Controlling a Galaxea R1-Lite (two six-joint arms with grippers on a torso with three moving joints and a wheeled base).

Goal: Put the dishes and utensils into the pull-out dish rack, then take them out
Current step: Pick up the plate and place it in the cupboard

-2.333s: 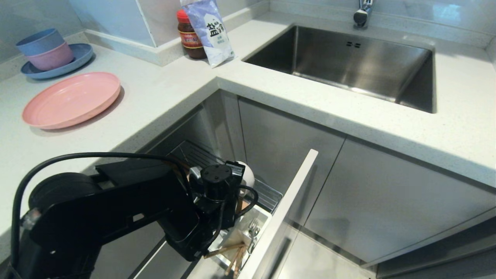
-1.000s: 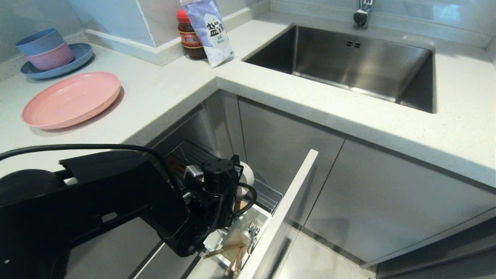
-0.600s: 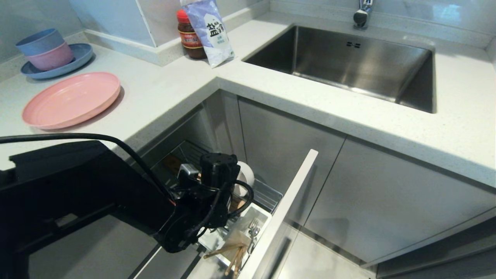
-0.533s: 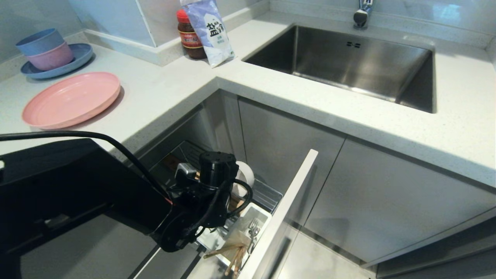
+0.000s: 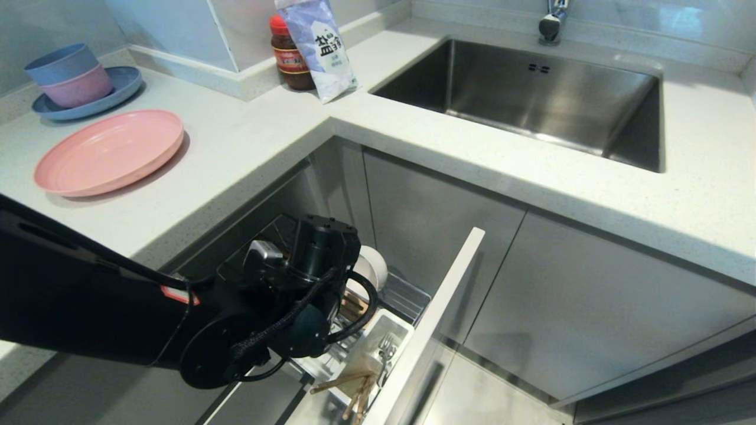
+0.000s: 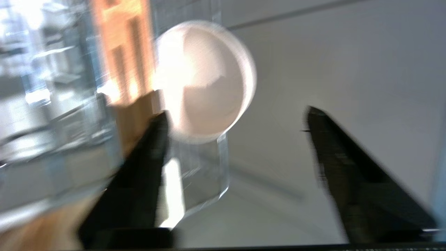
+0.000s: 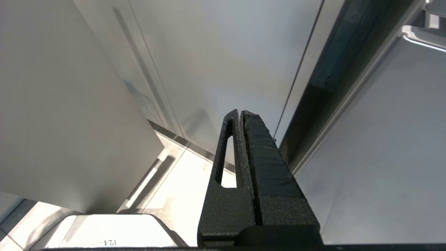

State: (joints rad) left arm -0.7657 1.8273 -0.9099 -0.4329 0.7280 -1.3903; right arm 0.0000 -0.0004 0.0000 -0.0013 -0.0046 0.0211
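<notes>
While the left gripper (image 6: pixel 237 120) hangs over the pull-out dish rack (image 5: pixel 407 298) with its jaws spread and holding nothing, the off-white bowl (image 6: pixel 205 80) stands on edge in the rack just beyond one fingertip. The right gripper (image 7: pixel 240 113) is pressed closed, parked by the cabinet fronts.

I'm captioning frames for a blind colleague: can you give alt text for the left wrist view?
The left claw, jaws open and empty, points at an off-white bowl standing on edge in the pull-out dish rack, beside its light-wood strip. A plain grey cabinet front fills the rest.
</notes>
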